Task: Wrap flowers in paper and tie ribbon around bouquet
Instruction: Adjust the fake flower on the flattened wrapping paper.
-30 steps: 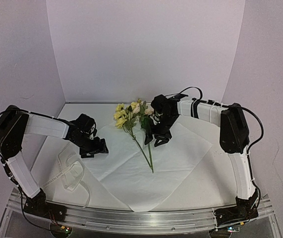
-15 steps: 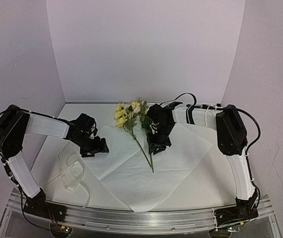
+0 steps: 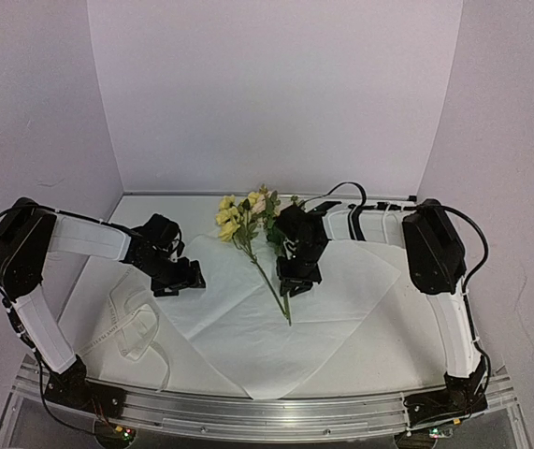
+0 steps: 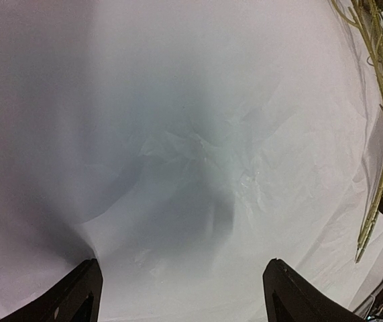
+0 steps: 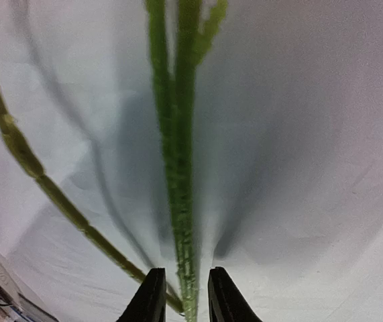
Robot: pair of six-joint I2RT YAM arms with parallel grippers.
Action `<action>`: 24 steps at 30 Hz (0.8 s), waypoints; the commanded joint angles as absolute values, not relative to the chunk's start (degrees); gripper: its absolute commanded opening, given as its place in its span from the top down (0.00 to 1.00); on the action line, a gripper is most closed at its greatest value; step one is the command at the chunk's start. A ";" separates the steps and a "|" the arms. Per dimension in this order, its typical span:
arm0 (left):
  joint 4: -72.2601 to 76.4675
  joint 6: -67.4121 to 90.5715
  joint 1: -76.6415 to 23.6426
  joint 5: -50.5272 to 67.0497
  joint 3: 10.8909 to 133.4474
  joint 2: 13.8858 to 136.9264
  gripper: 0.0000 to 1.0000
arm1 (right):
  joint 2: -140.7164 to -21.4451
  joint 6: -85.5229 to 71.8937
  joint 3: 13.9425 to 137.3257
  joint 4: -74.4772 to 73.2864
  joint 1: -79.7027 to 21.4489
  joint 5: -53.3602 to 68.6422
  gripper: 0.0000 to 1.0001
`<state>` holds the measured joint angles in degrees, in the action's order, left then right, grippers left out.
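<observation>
Right claw (image 3: 292, 283) has slid in from beside the flowers (image 3: 244, 219) to sit right over their stems. Its jaws have pulled in from half-spread to narrow. In the right wrist view the two fingers (image 5: 152, 296) sit close on either side of one green stem (image 5: 183, 201). A second stem (image 5: 50, 191) runs off diagonally outside the grip. It reads as a pinch on that stem, though thin slivers of white show beside it, so how firm the contact is stays unclear.

Left claw (image 3: 180, 277) hasn't moved and its jaws are still spread wide. It hovers low over the left part of the paper (image 3: 248, 346), holding nothing. Its wrist view shows only crinkled sheet between the fingers.

The flowers are in the same spot. They lie on the paper with blooms toward the back wall and stem ends pointing toward the middle of the sheet. The paper is still flat and set corner-on like a diamond, with no fold started. The ribbon (image 3: 131, 323) lies loose on the surface (image 3: 388, 360) at the left, partly at the paper's edge, untouched.

Meaning: probably the start of repositioning the flowers on the sheet. Wrapping and tying are not begun. The grip is on one thin stem only, so the bunch may swing or split when lifted.
</observation>
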<state>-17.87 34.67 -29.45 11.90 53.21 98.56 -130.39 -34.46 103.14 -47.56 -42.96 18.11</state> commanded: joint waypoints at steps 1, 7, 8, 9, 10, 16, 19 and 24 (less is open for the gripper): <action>-19.00 34.06 -29.09 11.91 52.82 100.63 0.14 | -128.40 -33.48 100.96 -47.90 -43.16 14.15 0.74; -19.23 34.12 -29.09 11.90 52.80 100.27 0.14 | -129.47 -36.88 99.73 -44.95 -43.33 16.42 0.83; -19.24 34.16 -29.09 11.89 52.75 100.20 0.14 | -129.22 -37.48 99.35 -44.39 -43.42 16.43 0.84; -19.24 34.14 -29.08 11.86 52.74 100.13 0.14 | -128.96 -37.98 98.90 -44.05 -43.50 16.44 0.85; -19.27 34.11 -29.09 11.81 52.72 100.10 0.14 | -128.60 -38.33 98.67 -43.54 -43.62 16.50 0.85; -19.38 34.10 -29.09 11.78 52.66 100.01 0.14 | -128.60 -41.23 99.34 -41.55 -44.38 17.60 0.87; -19.32 34.10 -29.09 11.83 52.54 99.95 0.14 | -129.77 -42.79 100.94 -41.26 -44.90 18.35 0.87; -19.14 34.17 -29.09 12.09 52.22 99.84 0.14 | -130.27 -43.78 102.17 -41.22 -45.41 18.23 0.87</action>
<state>-17.80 34.48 -29.45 11.92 53.21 98.56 -129.56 -41.78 99.74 -42.14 -44.68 17.93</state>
